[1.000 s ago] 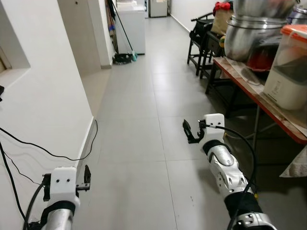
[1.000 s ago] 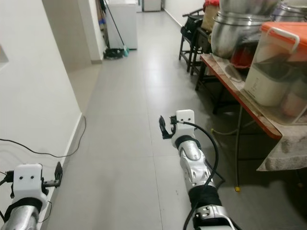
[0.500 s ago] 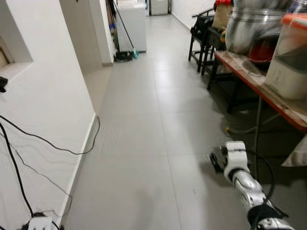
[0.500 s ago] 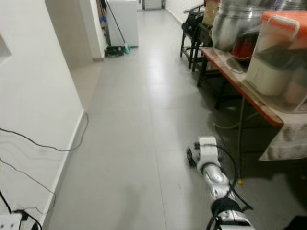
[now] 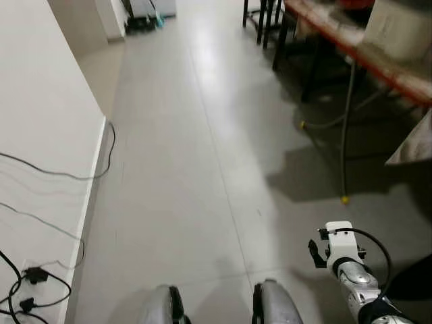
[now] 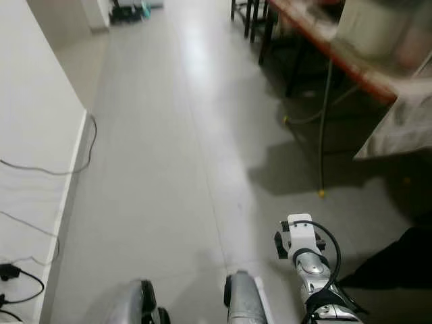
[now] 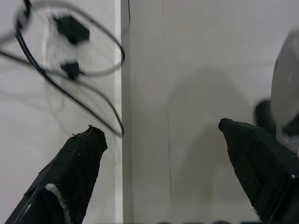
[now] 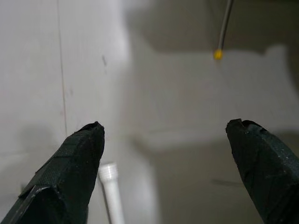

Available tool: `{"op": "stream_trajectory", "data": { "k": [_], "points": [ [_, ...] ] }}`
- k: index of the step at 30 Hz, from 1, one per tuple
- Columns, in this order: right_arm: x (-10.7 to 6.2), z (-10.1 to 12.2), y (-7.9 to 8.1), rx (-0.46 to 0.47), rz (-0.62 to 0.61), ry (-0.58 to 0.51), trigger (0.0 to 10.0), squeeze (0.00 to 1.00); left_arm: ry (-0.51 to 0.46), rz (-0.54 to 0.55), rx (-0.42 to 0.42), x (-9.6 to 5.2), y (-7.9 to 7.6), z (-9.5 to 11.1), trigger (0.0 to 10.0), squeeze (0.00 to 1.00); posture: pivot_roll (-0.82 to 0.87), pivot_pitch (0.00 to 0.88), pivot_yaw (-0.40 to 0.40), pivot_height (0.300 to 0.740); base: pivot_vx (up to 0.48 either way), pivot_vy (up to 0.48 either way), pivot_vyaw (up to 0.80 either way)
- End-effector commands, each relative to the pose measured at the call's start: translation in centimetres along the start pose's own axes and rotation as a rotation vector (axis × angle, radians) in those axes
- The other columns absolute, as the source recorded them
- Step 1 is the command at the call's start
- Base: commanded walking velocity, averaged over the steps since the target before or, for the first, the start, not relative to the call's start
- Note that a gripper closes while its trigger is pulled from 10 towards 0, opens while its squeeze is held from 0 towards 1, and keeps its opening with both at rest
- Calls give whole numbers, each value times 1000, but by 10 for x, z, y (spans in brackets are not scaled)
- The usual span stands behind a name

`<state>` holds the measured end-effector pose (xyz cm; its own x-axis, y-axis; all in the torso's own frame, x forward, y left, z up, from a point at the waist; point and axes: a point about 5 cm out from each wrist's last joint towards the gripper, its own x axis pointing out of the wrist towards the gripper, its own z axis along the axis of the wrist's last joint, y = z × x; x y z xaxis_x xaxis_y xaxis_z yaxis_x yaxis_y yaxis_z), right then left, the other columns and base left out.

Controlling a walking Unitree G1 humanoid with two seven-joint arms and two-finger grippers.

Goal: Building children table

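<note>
I see grey floor tiles in a corridor and no table parts that I can make out. My right gripper [image 5: 315,253] hangs low at the bottom right of the head view, beside my silver legs [image 5: 277,307]. Its wrist view has the two black fingers [image 8: 74,163] wide apart, open over bare floor, with nothing between them. A short white rod-like piece [image 8: 111,189] lies on the floor below that gripper. My left gripper [image 7: 161,128] is open too, pointing down at the skirting where wall meets floor, and holds nothing.
A white wall [image 5: 40,101] runs along my left, with black cables and plugs [image 5: 30,277] at its foot. A long red-edged table [image 5: 358,40] loaded with pots stands on the right, its thin leg ending in a yellow foot [image 5: 345,200]. Dark chairs [image 5: 260,13] stand further on.
The head camera has tipped down towards the floor and my legs. Both arms have dropped: the left has left the head views, the right now hangs at the bottom right.
</note>
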<state>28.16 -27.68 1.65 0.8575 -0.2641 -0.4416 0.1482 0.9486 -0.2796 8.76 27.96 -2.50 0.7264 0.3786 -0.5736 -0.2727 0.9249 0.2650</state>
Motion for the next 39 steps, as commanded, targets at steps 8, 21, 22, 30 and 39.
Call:
{"op": "stream_trajectory", "data": {
  "k": [8, 21, 22, 30, 39],
  "points": [
    [-4, -14, -7, -35, -25, 45, 10000, 0, 81, 32, 0, -16, 11, -26, 10000, 0, 79, 397, 81, 555, 0, 0, 0],
    [-4, -16, -2, -47, -48, 63, 10000, 0, 93, 37, 0, -16, 14, -29, 10000, 0, 89, 392, 91, 515, 0, 0, 0],
    [-4, -16, -2, -47, -48, 63, 10000, 0, 93, 37, 0, -16, 14, -29, 10000, 0, 89, 392, 91, 515, 0, 0, 0],
    [-9, -29, -3, -77, -71, 96, 10000, 0, 103, 39, 14, -24, 18, -34, 10000, 0, 99, 385, 105, 480, 0, 0, 0],
    [-11, -36, -5, -91, -96, 117, 10000, 0, 110, 45, 20, -26, 22, -36, 10000, 0, 105, 385, 110, 450, 0, 0, 0]
  ]
}}
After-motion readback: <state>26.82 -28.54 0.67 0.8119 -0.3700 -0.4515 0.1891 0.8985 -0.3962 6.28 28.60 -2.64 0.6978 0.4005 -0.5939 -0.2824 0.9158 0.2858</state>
